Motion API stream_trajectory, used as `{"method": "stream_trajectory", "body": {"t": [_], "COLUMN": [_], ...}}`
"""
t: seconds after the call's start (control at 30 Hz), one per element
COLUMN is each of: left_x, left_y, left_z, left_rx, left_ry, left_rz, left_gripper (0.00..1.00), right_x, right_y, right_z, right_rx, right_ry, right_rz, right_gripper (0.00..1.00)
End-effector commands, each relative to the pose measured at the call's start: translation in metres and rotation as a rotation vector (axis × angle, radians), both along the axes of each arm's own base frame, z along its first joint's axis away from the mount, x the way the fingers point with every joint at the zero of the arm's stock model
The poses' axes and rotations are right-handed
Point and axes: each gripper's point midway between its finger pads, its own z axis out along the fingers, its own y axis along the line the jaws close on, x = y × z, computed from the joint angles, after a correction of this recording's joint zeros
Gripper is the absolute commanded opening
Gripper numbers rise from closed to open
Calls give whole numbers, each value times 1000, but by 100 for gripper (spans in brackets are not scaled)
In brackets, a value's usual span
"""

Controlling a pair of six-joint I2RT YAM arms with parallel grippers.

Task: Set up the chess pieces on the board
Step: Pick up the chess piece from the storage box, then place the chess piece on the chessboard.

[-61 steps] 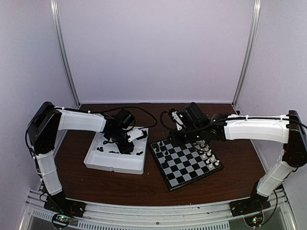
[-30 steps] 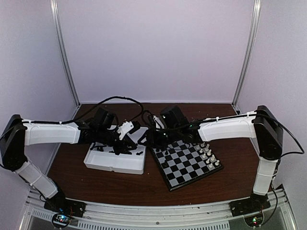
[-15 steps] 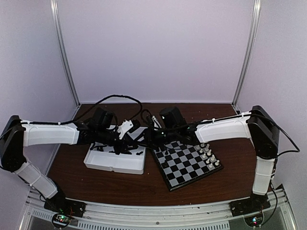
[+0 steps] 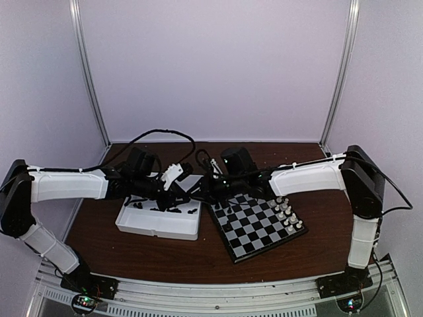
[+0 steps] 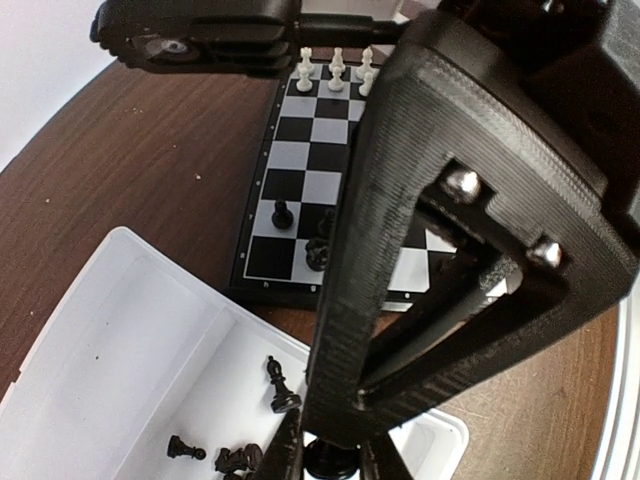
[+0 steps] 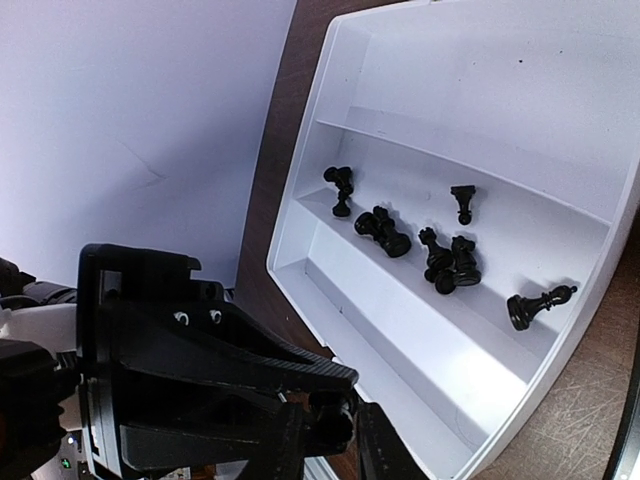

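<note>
Left jaws clamped on black chess piece [image 5: 331, 462] at lower centre, right jaws flanking, grip unclear; likely handover, next needing left release before board [image 5: 310, 185] placement.

White partitioned tray [image 6: 480, 90] fills my view. Loose black chess pieces [image 6: 450, 262] lie toppled in the tray's middle compartment. My right gripper [image 6: 333, 442] hangs just outside the tray's wall, a single black piece [image 6: 330, 412] between its fingertips; contact unclear.
</note>
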Motion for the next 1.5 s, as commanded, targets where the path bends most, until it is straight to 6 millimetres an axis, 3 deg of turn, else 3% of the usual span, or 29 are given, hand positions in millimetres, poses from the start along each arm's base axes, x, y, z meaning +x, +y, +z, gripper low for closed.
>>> {"method": "stream_trajectory", "body": {"t": [0.0, 0.43, 0.67, 0.9, 1.2, 1.47], "left_x": [9, 13, 11, 6, 6, 14], "left_y": [-1, -1, -2, 2, 9, 13], "left_z": [19, 21, 23, 29, 32, 28], "left_rx": [-41, -45, -56, -69, -60, -30], "left_ry": [-74, -82, -77, -81, -92, -92], "left_rz": [22, 43, 37, 39, 76, 116], "left_gripper": [11, 12, 23, 35, 36, 36], "right_x": [2, 3, 13, 32, 55, 66], "right_y": [2, 4, -7, -33, -74, -80], "right_z": [0, -2, -7, 2, 11, 7], "right_rx": [28, 62, 12, -161, -484, -631], "right_ry": [12, 44, 13, -135, -373, -488], "right_rz": [2, -4, -27, -47, -46, 45], "right_gripper": [21, 10, 8, 7, 7, 7]}}
